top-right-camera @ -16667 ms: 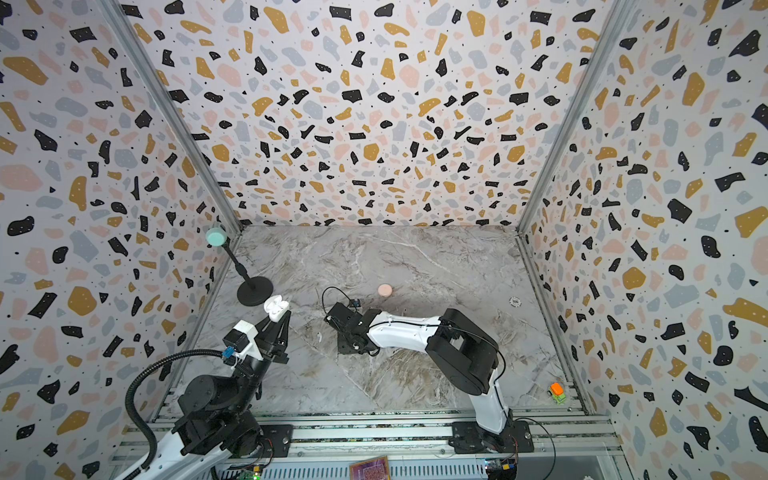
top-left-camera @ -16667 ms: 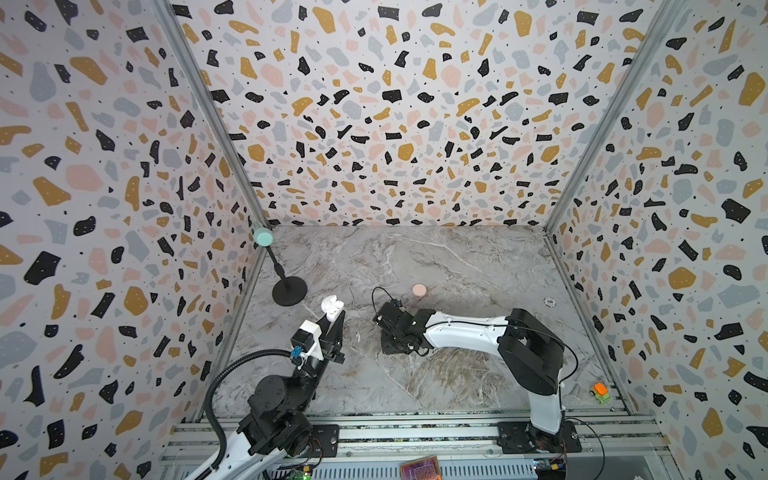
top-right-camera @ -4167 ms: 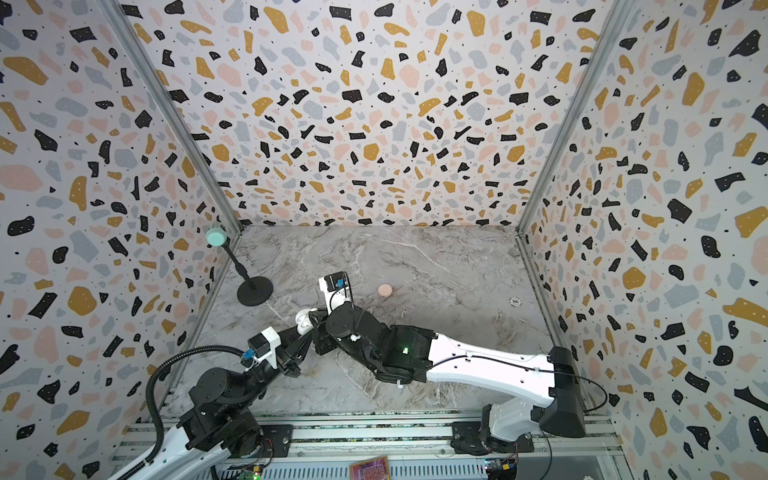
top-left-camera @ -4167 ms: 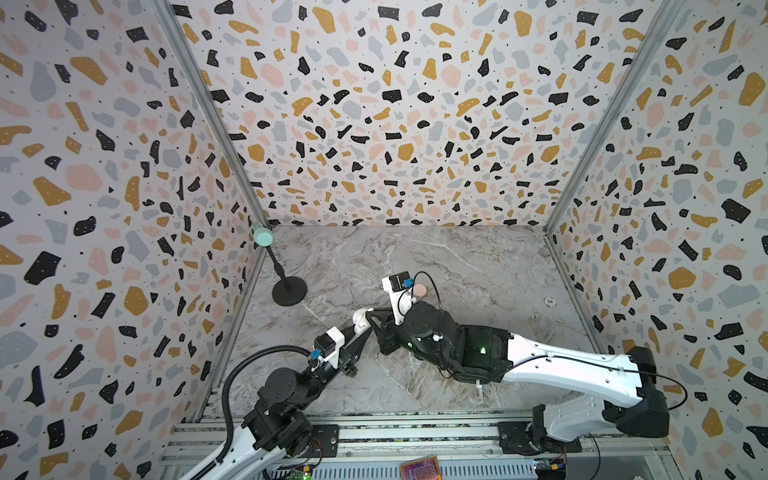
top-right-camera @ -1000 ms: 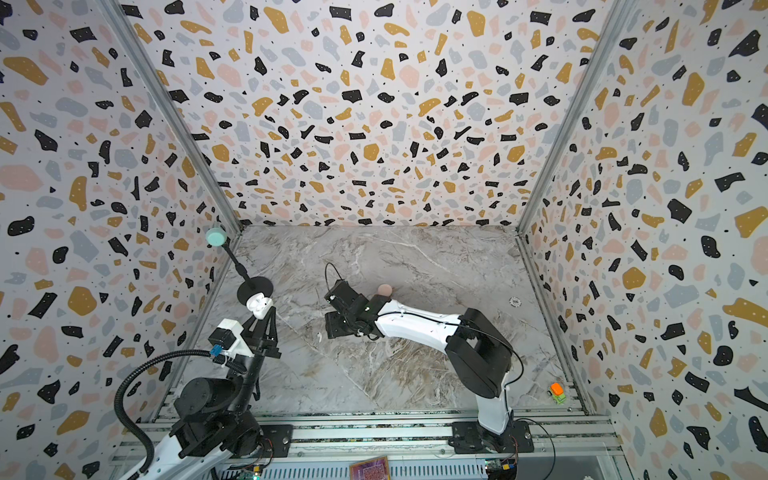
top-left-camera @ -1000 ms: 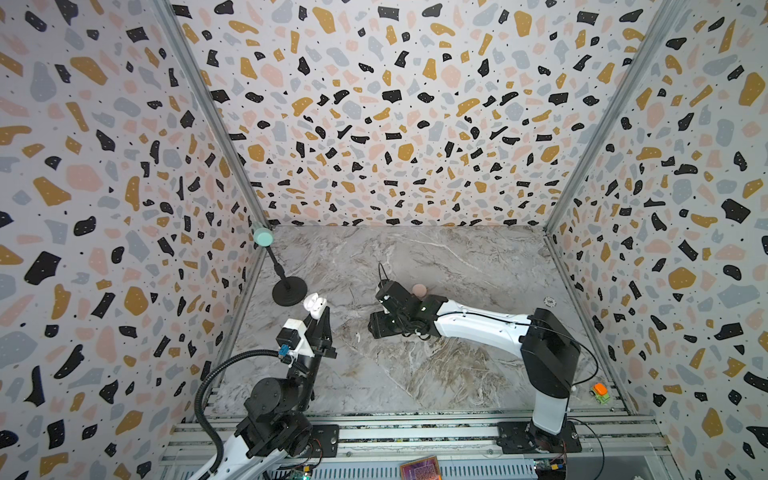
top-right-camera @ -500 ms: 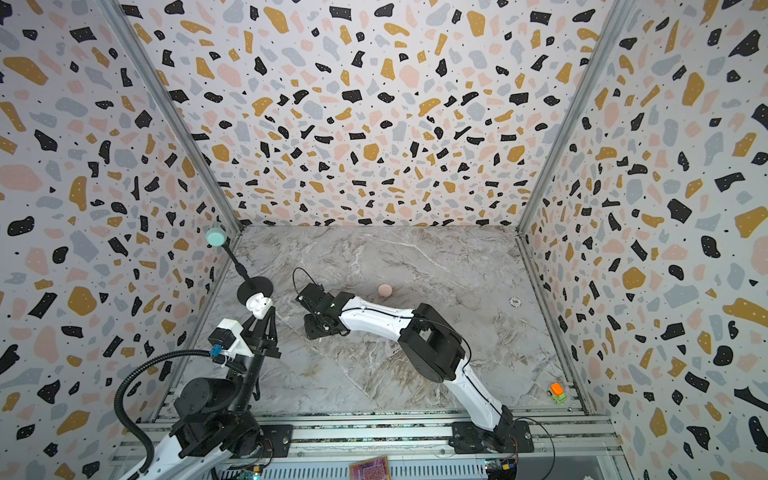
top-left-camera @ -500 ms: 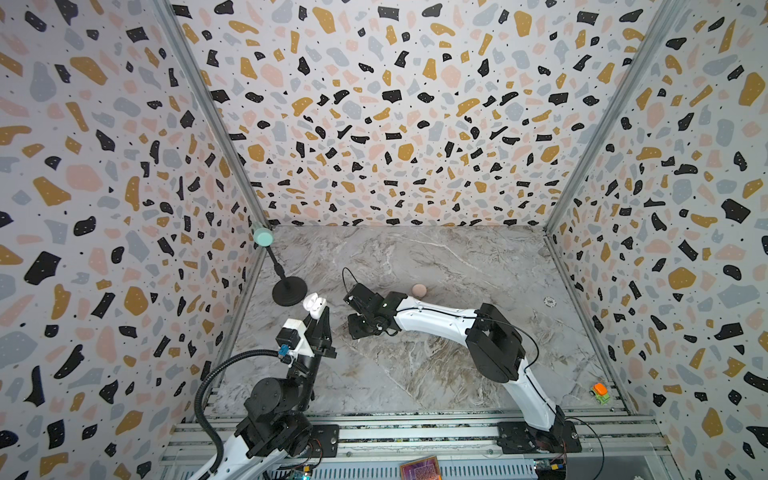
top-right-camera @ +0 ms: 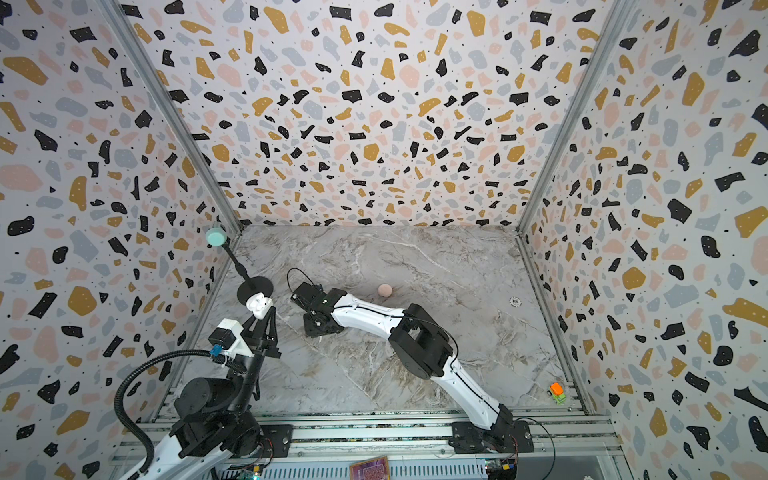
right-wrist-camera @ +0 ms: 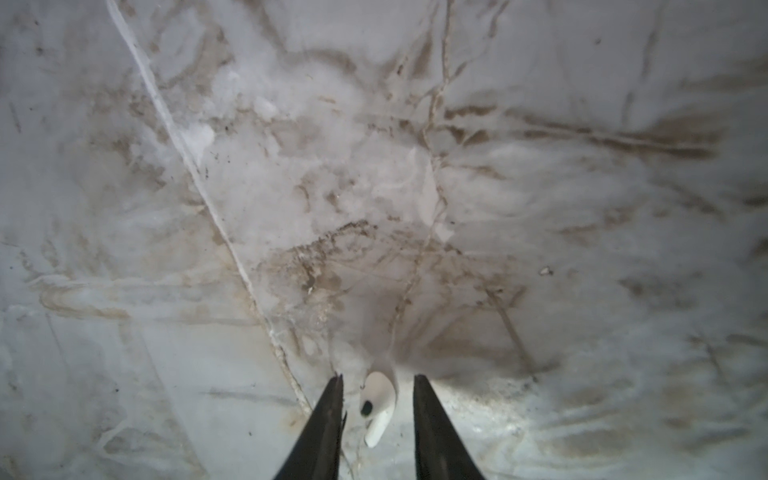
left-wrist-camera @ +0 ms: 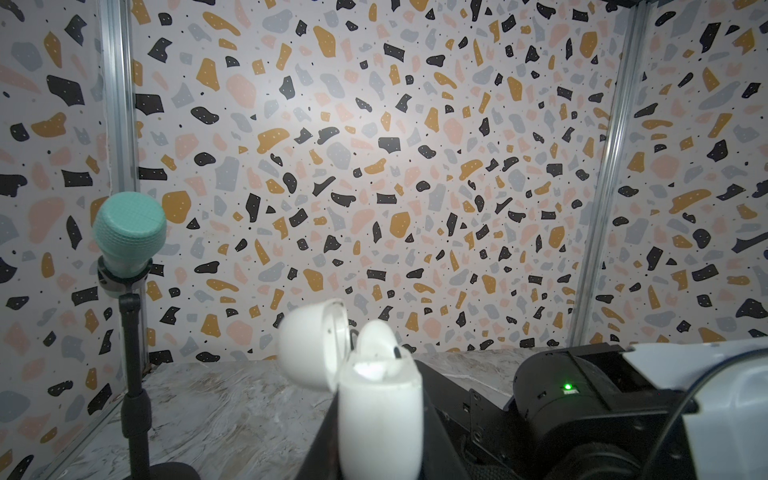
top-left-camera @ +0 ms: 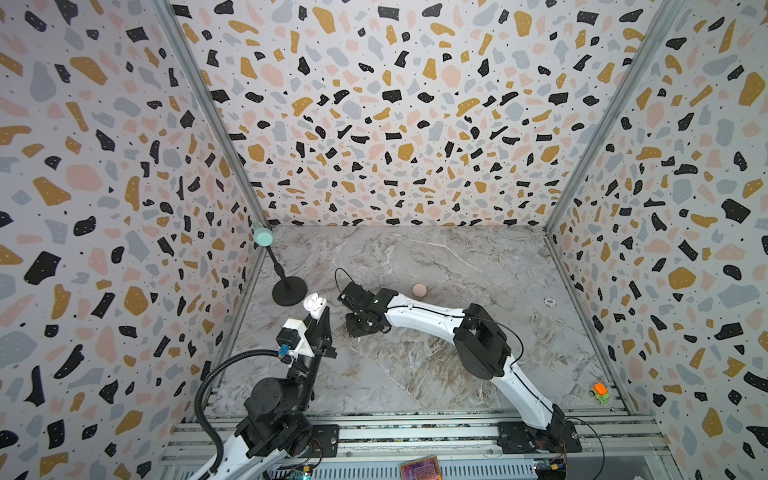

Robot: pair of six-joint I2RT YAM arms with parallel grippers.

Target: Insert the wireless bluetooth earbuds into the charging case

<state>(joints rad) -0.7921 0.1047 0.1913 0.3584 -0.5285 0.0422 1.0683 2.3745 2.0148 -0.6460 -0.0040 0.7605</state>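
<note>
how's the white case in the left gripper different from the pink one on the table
The white case is held up off the marble table by the left gripper; the pink case lies on it, untouched. The white case's lid is flipped open with an earbud inside; the pink case looks closed. In colour, the white case contrasts with the pale pink case. Both are small, rounded cases.

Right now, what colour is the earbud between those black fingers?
White, with a dark spot; the earbud shows best in the right wrist view.
</note>
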